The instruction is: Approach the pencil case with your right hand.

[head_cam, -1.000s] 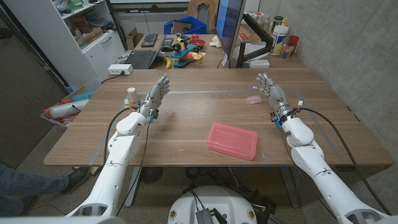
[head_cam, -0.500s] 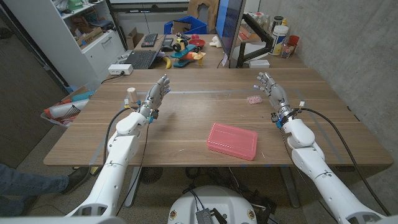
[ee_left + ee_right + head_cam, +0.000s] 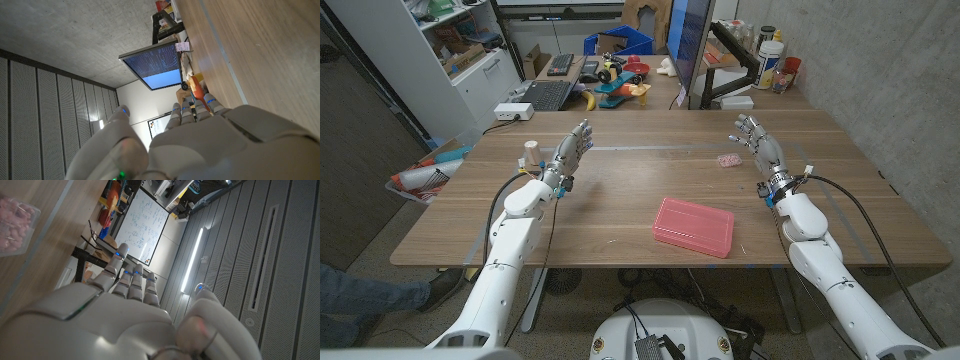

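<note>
Wooden table (image 3: 620, 215): closed pink pencil case (image 3: 694, 226), contents hidden.

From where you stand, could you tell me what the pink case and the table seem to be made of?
The case looks like hard, slightly translucent pink plastic: flat lid, rounded corners, soft sheen. It could be frosted rather than opaque; the head view leaves that open. The table looks like wood or wood-grain laminate with a matte finish: brown grain streaks run along its length.

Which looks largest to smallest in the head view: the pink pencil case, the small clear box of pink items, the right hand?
1. pink pencil case
2. right hand
3. small clear box
The hand lies farther from the camera, so its true size is unsure.
</note>
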Controlling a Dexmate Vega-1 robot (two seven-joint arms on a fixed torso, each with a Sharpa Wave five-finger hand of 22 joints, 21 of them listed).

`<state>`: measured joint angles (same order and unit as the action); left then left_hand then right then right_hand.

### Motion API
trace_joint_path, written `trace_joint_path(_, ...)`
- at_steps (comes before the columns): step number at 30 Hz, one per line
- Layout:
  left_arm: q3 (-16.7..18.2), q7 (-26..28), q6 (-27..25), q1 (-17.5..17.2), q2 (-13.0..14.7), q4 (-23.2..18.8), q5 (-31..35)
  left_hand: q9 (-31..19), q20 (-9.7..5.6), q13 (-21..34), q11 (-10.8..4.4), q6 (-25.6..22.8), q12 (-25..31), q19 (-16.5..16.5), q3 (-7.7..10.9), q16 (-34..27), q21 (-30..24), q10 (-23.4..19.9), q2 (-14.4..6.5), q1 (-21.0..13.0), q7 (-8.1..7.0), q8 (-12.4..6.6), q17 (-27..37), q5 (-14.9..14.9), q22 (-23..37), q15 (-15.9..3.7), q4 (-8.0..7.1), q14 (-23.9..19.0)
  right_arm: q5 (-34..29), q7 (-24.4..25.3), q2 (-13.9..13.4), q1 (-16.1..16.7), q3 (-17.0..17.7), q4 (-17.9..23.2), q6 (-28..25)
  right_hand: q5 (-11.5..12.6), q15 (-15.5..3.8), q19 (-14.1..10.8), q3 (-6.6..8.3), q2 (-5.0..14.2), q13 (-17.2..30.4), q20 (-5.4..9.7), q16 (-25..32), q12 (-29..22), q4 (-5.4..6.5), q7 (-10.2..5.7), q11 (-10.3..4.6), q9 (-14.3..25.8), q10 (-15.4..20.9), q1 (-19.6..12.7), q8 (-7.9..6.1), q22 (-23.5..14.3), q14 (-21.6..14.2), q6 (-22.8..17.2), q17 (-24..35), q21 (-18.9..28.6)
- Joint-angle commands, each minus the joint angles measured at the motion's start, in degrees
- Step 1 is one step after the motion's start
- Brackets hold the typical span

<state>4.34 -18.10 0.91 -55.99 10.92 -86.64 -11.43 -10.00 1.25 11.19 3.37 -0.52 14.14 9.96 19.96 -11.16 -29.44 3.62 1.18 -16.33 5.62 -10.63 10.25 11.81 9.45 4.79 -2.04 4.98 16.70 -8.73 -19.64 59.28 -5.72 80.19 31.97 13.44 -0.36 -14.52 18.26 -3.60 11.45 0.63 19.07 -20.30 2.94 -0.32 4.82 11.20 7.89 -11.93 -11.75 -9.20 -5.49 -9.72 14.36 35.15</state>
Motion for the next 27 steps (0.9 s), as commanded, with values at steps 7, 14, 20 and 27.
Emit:
trace_joint_path(7,-0.23,0.44,-1.01,-0.84,0.49,-1.55,0.36,-0.22,0.42,0.06,-0.13,-0.07,-0.28,2.70,0.10,-0.06,0.30,-0.28,-0.51,-0.19,-0.27,-0.17,0.18,-0.10,0.29,-0.03,0.36,0.52,0.02,-1.57,-0.69,0.90,0.40,0.72,2.57,0.66,0.03,-0.66,-0.04,0.27,0.07,-0.36,-0.20,0.37,-0.35,-0.80,-0.05,0.10,0.89,-0.11,-0.21,-0.11,-0.59,-0.43,-0.09,-0.74)
trace_joint_path(14,-0.24,0.55,-0.83,-0.86,0.50,-1.67,0.36,-0.22,0.46,0.05,-0.03,-0.13,-0.35,2.63,0.06,-0.06,0.49,-0.29,-0.54,-0.16,-0.26,-0.19,0.18,-0.12,0.30,-0.01,0.41,0.51,-1.12,-1.26,-0.89,1.31,0.48,1.16,3.49,0.78,0.11,-0.60,0.10,0.44,0.05,-0.53,-0.37,0.55,-0.59,-0.88,-0.08,0.10,0.96,-0.48,-0.23,-0.11,-0.58,-0.51,-0.30,-1.10)
trace_joint_path(20,-0.25,0.37,-0.81,-0.85,0.49,-1.58,0.18,-0.22,0.51,0.04,-0.01,-0.32,-0.37,2.58,0.03,-0.05,0.71,-0.48,-0.59,-0.14,-0.43,-0.25,0.18,-0.14,0.30,-0.04,0.47,0.51,-2.10,-0.64,-0.94,1.57,0.52,1.83,3.68,0.95,0.11,-0.84,0.16,0.52,0.03,-0.58,-0.65,0.92,-0.94,-2.61,-0.26,0.09,1.09,-0.84,-0.83,-0.13,-0.74,-2.25,-0.68,-1.80)
trace_joint_path(27,-0.23,0.47,-0.93,-0.98,0.48,-1.63,0.17,-0.22,0.50,0.03,-0.17,-0.41,-0.42,2.52,0.00,-0.05,0.87,-0.50,-0.62,-0.12,-0.39,-0.27,0.18,-0.16,0.31,-0.07,0.50,0.50,-2.59,-0.52,-0.96,1.70,0.48,2.16,4.34,1.00,0.03,-0.94,0.15,0.56,0.02,-0.58,-0.72,1.02,-1.00,-2.74,-0.28,0.08,1.34,-0.87,-0.98,-0.13,-0.92,-2.82,-0.81,-2.12)
